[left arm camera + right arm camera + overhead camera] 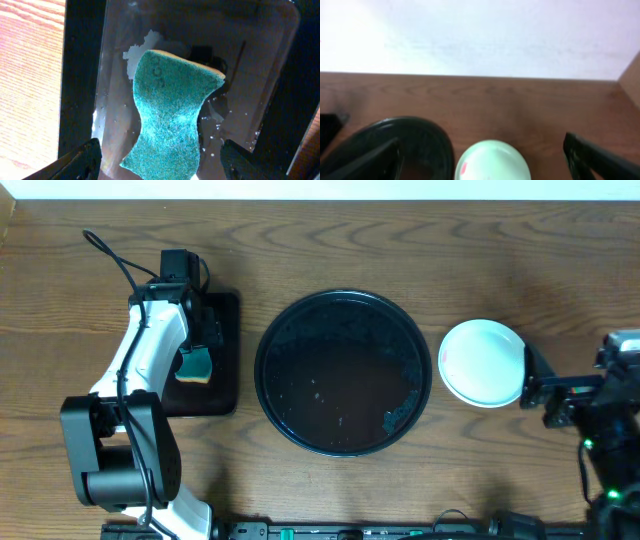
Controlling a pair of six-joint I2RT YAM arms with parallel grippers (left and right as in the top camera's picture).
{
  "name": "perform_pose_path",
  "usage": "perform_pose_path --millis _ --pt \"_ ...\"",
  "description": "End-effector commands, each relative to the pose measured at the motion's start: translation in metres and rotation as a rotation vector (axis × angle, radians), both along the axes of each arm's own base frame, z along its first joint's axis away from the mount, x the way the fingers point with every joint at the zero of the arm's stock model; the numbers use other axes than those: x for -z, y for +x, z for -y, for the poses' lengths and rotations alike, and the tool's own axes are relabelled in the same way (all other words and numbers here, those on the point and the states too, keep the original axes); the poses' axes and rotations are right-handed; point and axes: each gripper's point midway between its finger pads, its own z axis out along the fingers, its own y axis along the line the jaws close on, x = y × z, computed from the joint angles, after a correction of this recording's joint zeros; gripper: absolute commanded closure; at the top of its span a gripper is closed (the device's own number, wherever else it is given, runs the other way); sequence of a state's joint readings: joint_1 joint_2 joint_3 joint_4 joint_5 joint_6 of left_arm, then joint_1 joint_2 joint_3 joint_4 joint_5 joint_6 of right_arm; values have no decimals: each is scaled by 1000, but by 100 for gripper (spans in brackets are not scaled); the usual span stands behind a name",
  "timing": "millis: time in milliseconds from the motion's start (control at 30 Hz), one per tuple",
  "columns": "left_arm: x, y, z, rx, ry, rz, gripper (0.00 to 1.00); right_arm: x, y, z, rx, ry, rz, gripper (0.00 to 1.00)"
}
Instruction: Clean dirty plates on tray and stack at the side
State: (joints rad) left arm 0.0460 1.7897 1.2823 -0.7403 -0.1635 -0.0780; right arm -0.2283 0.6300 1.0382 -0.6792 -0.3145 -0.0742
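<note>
Plates [482, 362] seem stacked on bare wood just ahead of the wide-spread right gripper [528, 377], off the empty-looking tray [345, 295], so the left gripper [161, 162], spread wide directly over the sponge [170, 115], should lift straight up without snagging it.

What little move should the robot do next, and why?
Probably lift the left gripper straight up off the sponge: its jaws are open, the sponge lies in the small tray, the round tray holds no plates, and the plates sit beside it.
</note>
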Motion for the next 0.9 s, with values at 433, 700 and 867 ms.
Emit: perform_pose_path --millis 433,700,867 --pt "5 -4 -3 -7 8 -18 23 156 0 -24 -58 14 217 1" --pt "5 -4 -3 -7 8 -18 23 197 2 -24 -44 14 200 1" --pt "5 -4 -3 -8 8 -18 23 197 2 -24 -43 -2 200 1"
